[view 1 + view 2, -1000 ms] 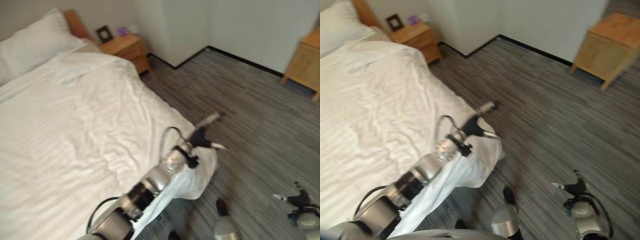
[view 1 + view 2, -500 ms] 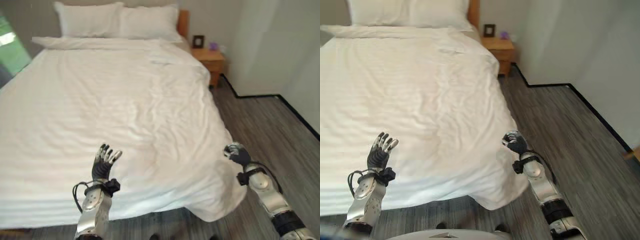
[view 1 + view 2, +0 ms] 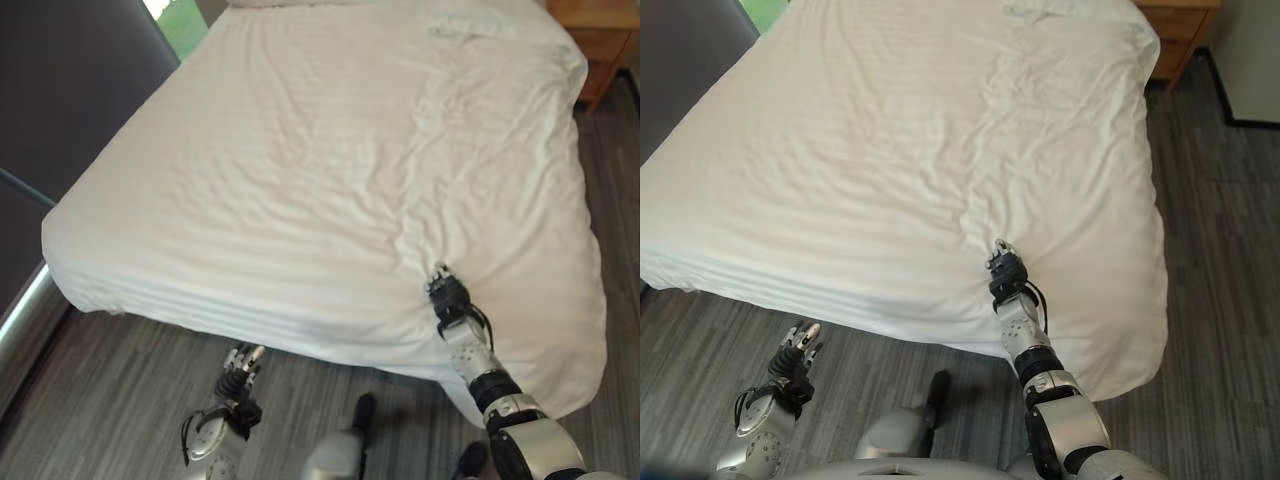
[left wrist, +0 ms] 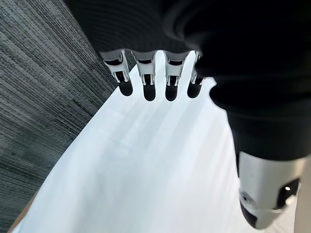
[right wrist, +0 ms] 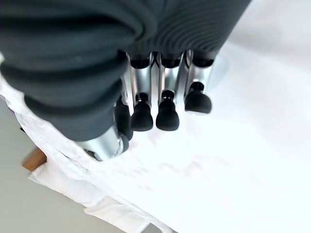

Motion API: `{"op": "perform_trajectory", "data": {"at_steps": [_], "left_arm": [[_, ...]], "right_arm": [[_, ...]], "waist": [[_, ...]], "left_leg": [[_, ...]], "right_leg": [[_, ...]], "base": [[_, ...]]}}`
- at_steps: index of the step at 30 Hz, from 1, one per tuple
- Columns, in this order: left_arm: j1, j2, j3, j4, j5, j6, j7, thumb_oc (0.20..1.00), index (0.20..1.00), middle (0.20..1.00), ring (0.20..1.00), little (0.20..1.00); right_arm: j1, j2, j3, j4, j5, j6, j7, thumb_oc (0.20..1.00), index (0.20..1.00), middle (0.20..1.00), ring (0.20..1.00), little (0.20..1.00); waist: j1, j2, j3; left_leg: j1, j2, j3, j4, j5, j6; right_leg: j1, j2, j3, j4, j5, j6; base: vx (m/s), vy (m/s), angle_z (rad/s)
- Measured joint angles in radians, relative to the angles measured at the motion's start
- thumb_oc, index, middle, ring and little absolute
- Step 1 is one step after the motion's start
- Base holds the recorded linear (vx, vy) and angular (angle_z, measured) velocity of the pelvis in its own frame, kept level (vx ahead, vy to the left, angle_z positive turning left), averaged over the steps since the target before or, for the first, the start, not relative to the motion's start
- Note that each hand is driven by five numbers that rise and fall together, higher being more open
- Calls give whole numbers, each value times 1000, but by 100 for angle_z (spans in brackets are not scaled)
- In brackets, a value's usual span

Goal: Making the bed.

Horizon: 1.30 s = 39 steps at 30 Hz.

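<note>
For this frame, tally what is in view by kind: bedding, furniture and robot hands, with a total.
White duvet: 1
Bed under it: 1
Wooden nightstand: 1
Robot hands: 2, the left hand open above the floor by the bed's foot, the right hand on the duvet near a crease, its grip unclear
Total: 5

You have the duvet point(image 3: 330, 170) spread over the bed, its near edge hanging over the bed's foot. Your right hand point(image 3: 447, 297) lies on its near right part; your left hand point(image 3: 238, 366) hangs below the near edge, above the floor
</note>
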Motion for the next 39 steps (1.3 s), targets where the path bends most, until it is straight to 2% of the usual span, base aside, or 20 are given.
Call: {"op": "perform_trajectory", "data": {"at_steps": [7,12,15,17,18,19,21,22,24,26,27,28,29,31,34,35,36,37,38,39], "left_arm": [[-23,-9,-11,-95,8,-1,-29,1000,1000,1000,1000,1000],[-65,34,2,-289,9,8,-71,1000,1000,1000,1000,1000],[-106,61,-14,-419,17,9,-101,1000,1000,1000,1000,1000],[-143,88,-27,-439,18,8,-113,1000,1000,1000,1000,1000],[-186,85,-48,-416,19,9,-127,1000,1000,1000,1000,1000],[-205,71,-51,-404,18,9,-132,1000,1000,1000,1000,1000],[-262,51,-104,-418,33,9,-150,1000,1000,1000,1000,1000],[-265,48,-122,-431,51,10,-152,1000,1000,1000,1000,1000],[-287,-13,-160,-413,90,16,-159,1000,1000,1000,1000,1000],[-231,-18,-204,-424,126,11,-159,1000,1000,1000,1000,1000],[-207,7,-219,-413,132,11,-152,1000,1000,1000,1000,1000],[-168,20,-234,-372,150,30,-148,1000,1000,1000,1000,1000],[-161,13,-247,-331,172,32,-138,1000,1000,1000,1000,1000],[-139,39,-258,-270,213,63,-127,1000,1000,1000,1000,1000],[-140,53,-211,-212,241,86,-120,1000,1000,1000,1000,1000],[-98,57,-184,-217,244,89,-119,1000,1000,1000,1000,1000],[-54,40,-140,-250,250,88,-118,1000,1000,1000,1000,1000],[-66,18,-141,-247,250,90,-118,1000,1000,1000,1000,1000],[-94,18,-134,-213,250,91,-118,1000,1000,1000,1000,1000],[-113,8,-127,-191,250,93,-110,1000,1000,1000,1000,1000]], "right_arm": [[120,0,-20,-100,-6,-3,51,200,200,200,200,200],[356,-46,-188,-121,-115,33,90,200,200,200,200,200],[498,-160,-313,3,-178,54,17,200,200,200,200,200],[546,-235,-335,44,-225,52,-9,200,200,200,200,200],[601,-278,-337,44,-275,50,-20,451,451,451,451,451],[624,-300,-335,40,-286,50,-24,1000,1000,1000,1000,1000],[675,-281,-301,-69,-376,56,-39,1000,1000,1000,1000,1000],[675,-276,-290,-134,-410,56,-46,1000,1000,1000,1000,1000],[693,-251,-254,-258,-496,67,-51,1000,1000,1000,1000,1000],[711,-191,-191,-406,-577,87,-51,1000,1000,1000,1000,1000],[720,-153,-158,-470,-599,85,-46,1000,1000,1000,1000,1000],[692,-111,-106,-501,-637,77,-39,1000,1000,1000,1000,1000],[649,-125,-73,-519,-668,81,-47,1000,1000,1000,1000,1000],[531,-163,10,-561,-746,76,-42,1000,1000,1000,1000,1000],[518,-183,78,-592,-815,87,-45,1000,1000,1000,1000,1000],[513,-185,118,-605,-838,89,-43,1000,1000,1000,1000,1000],[506,-241,164,-647,-876,75,-29,1000,1000,1000,1000,1000],[518,-293,173,-688,-901,68,-16,1000,1000,1000,1000,1000],[534,-292,175,-677,-922,63,-7,1000,1000,1000,1000,1000],[548,-297,177,-666,-938,85,-4,1000,1000,1000,1000,1000]], "waist": [[-81,-14,11],[-192,-173,10],[-237,-240,17],[-264,-246,20],[-306,-241,24],[-324,-233,25],[-341,-190,73],[-324,-170,85],[-348,-77,114],[-330,-31,116],[-315,-44,115],[-295,-77,81],[-283,-62,67],[-237,-47,55],[-204,-157,34],[-190,-185,11],[-167,-162,-26],[-191,-111,-31],[-194,-158,-29],[-190,-156,-28]], "left_leg": [[7,-14,10,0,-6,-7],[67,-26,99,0,-39,0],[82,-26,203,1,-51,22],[102,-16,276,1,-65,28],[122,-16,304,0,-84,31],[132,-13,308,-5,-94,30],[136,-4,344,68,-140,85],[115,-5,373,114,-165,130],[88,50,382,184,-199,161],[113,112,425,246,-200,139],[138,132,458,272,-225,148],[154,148,500,271,-242,120],[161,148,521,260,-217,102],[167,163,573,216,-148,132],[194,161,640,323,-141,106],[176,152,677,339,-185,62],[171,136,712,199,-168,65],[155,178,707,176,-166,48],[154,142,720,215,-180,40],[138,155,719,248,-193,33]], "right_leg": [[-3,-14,7,5,-8,7],[-2,-26,89,5,-2,16],[-58,-27,158,12,53,23],[-97,-12,176,20,103,17],[-92,-14,178,26,113,18],[-89,-15,179,32,113,18],[-145,26,176,117,207,61],[-156,35,164,96,255,6],[-251,-36,61,589,10,-10],[-252,-42,48,905,21,-45],[-228,-44,46,1003,19,-44],[-162,-31,9,970,35,-28],[-155,3,-28,896,10,-25],[-126,56,-128,669,-13,-40],[-34,82,-305,460,-57,-224],[-33,123,-287,362,-37,-217],[-32,145,-300,268,-71,-104],[-16,167,-288,270,-122,-144],[13,121,-236,254,-193,-138],[26,132,-224,200,-180,-148]], "base": [[29,75,-2],[7,130,-47],[-49,63,-94],[-97,121,-137],[-134,168,-83],[-299,350,-68],[-229,288,-81],[-128,280,-120],[-137,405,-53],[-74,142,-46],[-166,2,-98],[-157,-2,-105],[-128,-21,-184],[-83,-29,-217],[-175,-118,-175],[-181,-377,-327],[-112,-378,-234],[-83,-340,-172],[-43,-213,-41],[-67,-288,-62]]}}
